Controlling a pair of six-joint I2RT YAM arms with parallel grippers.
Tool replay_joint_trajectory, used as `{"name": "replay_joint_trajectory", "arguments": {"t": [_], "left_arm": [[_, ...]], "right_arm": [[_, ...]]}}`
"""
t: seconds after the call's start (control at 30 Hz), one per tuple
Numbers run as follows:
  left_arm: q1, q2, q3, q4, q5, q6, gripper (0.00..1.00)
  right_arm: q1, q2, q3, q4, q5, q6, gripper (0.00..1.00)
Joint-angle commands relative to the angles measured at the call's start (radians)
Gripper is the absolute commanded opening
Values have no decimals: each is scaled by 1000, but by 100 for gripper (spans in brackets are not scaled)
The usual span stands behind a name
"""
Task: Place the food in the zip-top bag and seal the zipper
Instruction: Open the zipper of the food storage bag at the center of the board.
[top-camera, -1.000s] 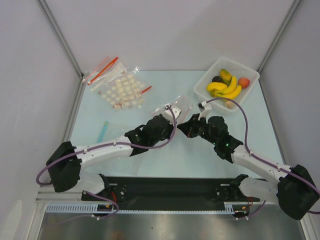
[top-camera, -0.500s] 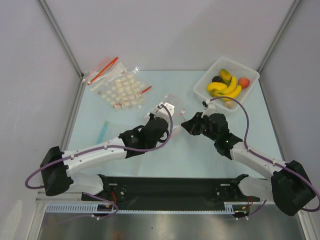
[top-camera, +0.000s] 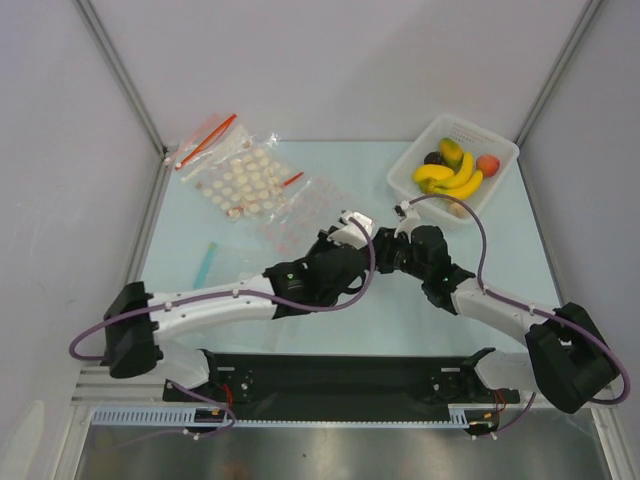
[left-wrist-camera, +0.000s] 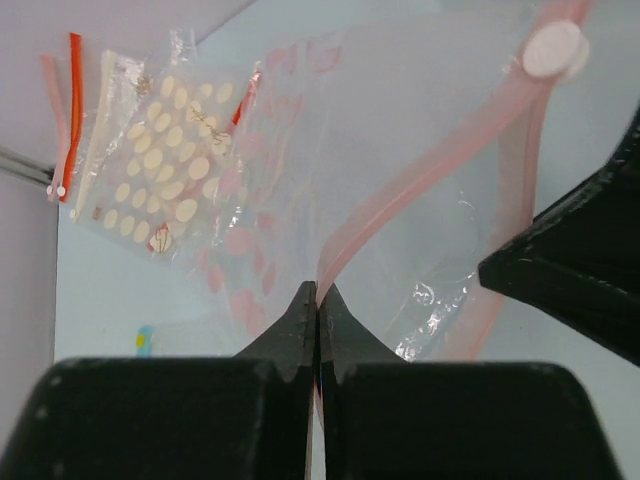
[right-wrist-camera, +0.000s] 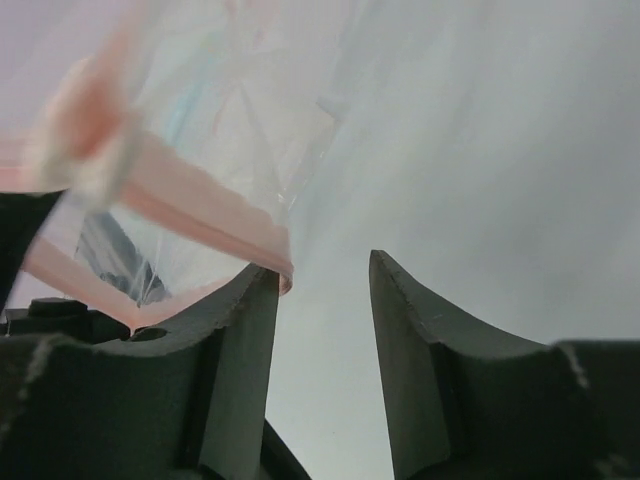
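The zip-top bag (top-camera: 300, 212), clear with pale pink dots, hangs from my left gripper over the table. My left gripper (top-camera: 350, 232) is shut on its pink zipper (left-wrist-camera: 400, 200), pinching the strip at the fingertips (left-wrist-camera: 318, 292). A white slider (left-wrist-camera: 557, 50) sits on the strip. My right gripper (top-camera: 384, 248) is open (right-wrist-camera: 325, 275). The strip's end (right-wrist-camera: 200, 210) touches its left fingertip and nothing is between the jaws. The banana bunch (top-camera: 452, 178), peach (top-camera: 488, 164), mango (top-camera: 451, 150) and dark purple piece (top-camera: 433, 158) lie in the white basket (top-camera: 500, 140).
A clear bag of cream discs (top-camera: 240, 180) with red strips (top-camera: 208, 140) lies at the back left; it also shows in the left wrist view (left-wrist-camera: 160, 150). A small light-blue piece (top-camera: 206, 262) lies at the left. Metal frame posts run along both sides.
The bag, bunched between the grippers before, now hangs spread out to the left. My left gripper has risen with the zipper strip. My right gripper has come close beside it.
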Motion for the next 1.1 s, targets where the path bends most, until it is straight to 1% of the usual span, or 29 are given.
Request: {"name": "replay_joint_trajectory", "arguments": {"t": [0.0, 0.03, 0.13, 0.23, 0.27, 0.33, 0.4, 0.43, 0.47, 0.53, 0.57, 0.63, 0.7, 0.77, 0.87, 0.9, 0.97, 1.0, 1.07], "left_arm": [[3, 98, 88, -47, 28, -6, 0], [1, 127, 95, -56, 34, -18, 0], [15, 145, 98, -50, 86, -38, 0], [49, 144, 93, -50, 169, -69, 0], [61, 135, 90, -49, 225, -79, 0], [102, 124, 73, -40, 290, -105, 0], [128, 104, 49, -15, 369, -118, 0], [148, 98, 41, -9, 385, -129, 0], [156, 93, 33, -1, 396, -130, 0], [177, 92, 21, 8, 402, -141, 0], [185, 93, 19, 6, 400, -144, 0], [205, 108, 18, 8, 402, -155, 0], [214, 130, 23, 5, 399, -159, 0], [216, 138, 21, 11, 376, -159, 0], [217, 133, 21, 11, 350, -159, 0], [216, 125, 12, 12, 348, -158, 0], [217, 105, 4, 17, 328, -155, 0], [216, 99, 1, 16, 318, -155, 0], [216, 90, -4, 8, 269, -155, 0]], "right_arm": [[5, 24, 29, 35, -16, -13, 47], [7, 39, 32, 32, -12, -13, 48], [16, 70, 38, 45, -19, -13, 50], [28, 82, 47, 36, -2, -16, 53], [30, 90, 49, 32, 15, -15, 53], [33, 94, 53, 18, 35, -10, 52], [33, 108, 58, 9, 57, -4, 47], [33, 111, 64, -3, 64, -4, 37], [35, 117, 69, -14, 84, -2, 31], [33, 128, 82, -68, 119, 1, 19], [35, 131, 92, -85, 153, 2, 18], [36, 130, 98, -121, 184, 2, 19], [38, 122, 109, -155, 239, 2, 26], [38, 119, 119, -207, 306, -2, 26], [38, 128, 145, -264, 374, -12, 26], [38, 134, 161, -278, 385, -13, 25], [38, 152, 176, -307, 409, -13, 18], [38, 160, 188, -318, 419, -12, 11], [39, 166, 198, -341, 445, -13, 5]]}}
